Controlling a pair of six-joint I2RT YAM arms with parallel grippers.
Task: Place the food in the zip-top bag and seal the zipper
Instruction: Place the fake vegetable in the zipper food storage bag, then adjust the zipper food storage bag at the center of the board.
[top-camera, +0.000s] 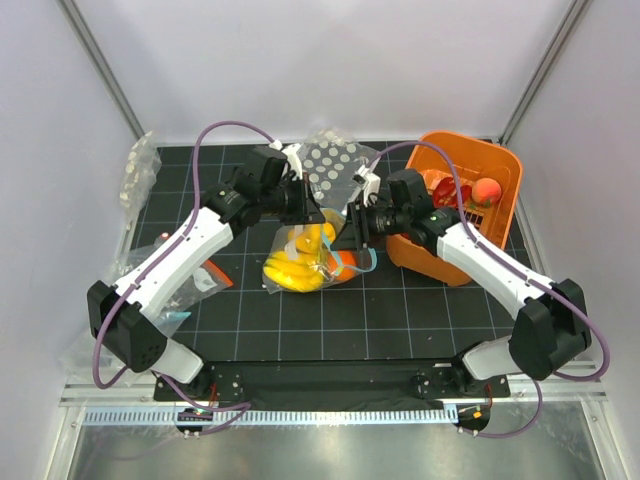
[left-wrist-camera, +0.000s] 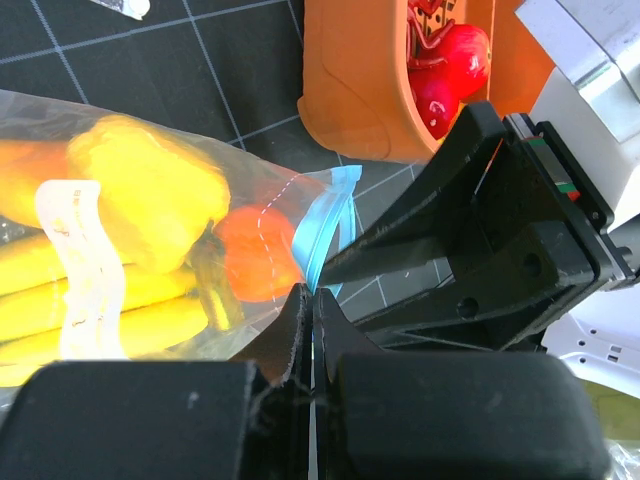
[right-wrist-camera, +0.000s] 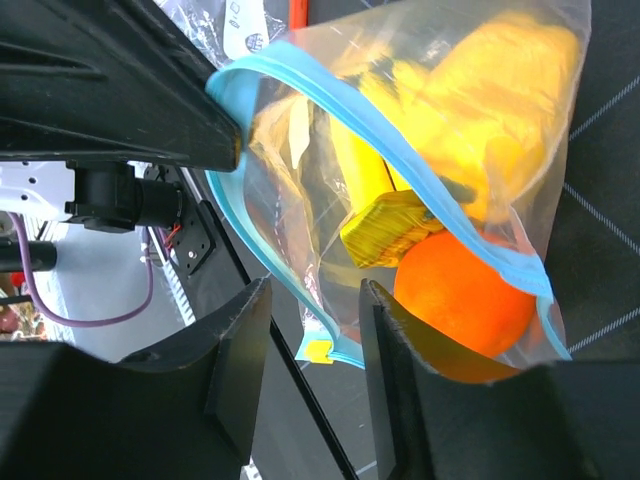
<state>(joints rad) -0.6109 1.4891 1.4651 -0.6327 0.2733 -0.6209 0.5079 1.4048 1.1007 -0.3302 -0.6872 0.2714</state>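
The first part of the task looks done. All three pieces of toy food are inside the clear, crinkly plastic zip-top bag (top-camera: 305, 262), which is in the middle of the black gridded surface (top-camera: 400, 310), between the two arms. In it I see the yellow banana bunch (left-wrist-camera: 100, 310), the small round orange (right-wrist-camera: 460, 300) and the yellow mango-like piece (left-wrist-camera: 150, 190). No piece of these three lies outside the bag.

What is left is the sealing. The narrow light-blue zipper (left-wrist-camera: 325, 225) along the mouth is not closed. In the right wrist view its two lips stand clearly apart, one curving away from the other, so the mouth gapes.

The left gripper (left-wrist-camera: 307, 300) has its jaws closed on the bag at the mouth edge, just beside the end of the blue strip, and holds this corner up. The right gripper (right-wrist-camera: 315, 295) has its jaws apart, one on each side of the loose blue lip. They do not pinch it, as far as I can tell. I judge that the step in hand is to catch the strip with the right jaws and press it shut along its length.

The orange plastic basket (top-camera: 497, 160) stands at the right, near the bag but apart from it. It holds red toy apples (left-wrist-camera: 450, 70) and one round piece, red and pale orange (top-camera: 487, 190). A clear bag with white dots (top-camera: 338, 160) lies behind the grippers. What is inside it I cannot tell.
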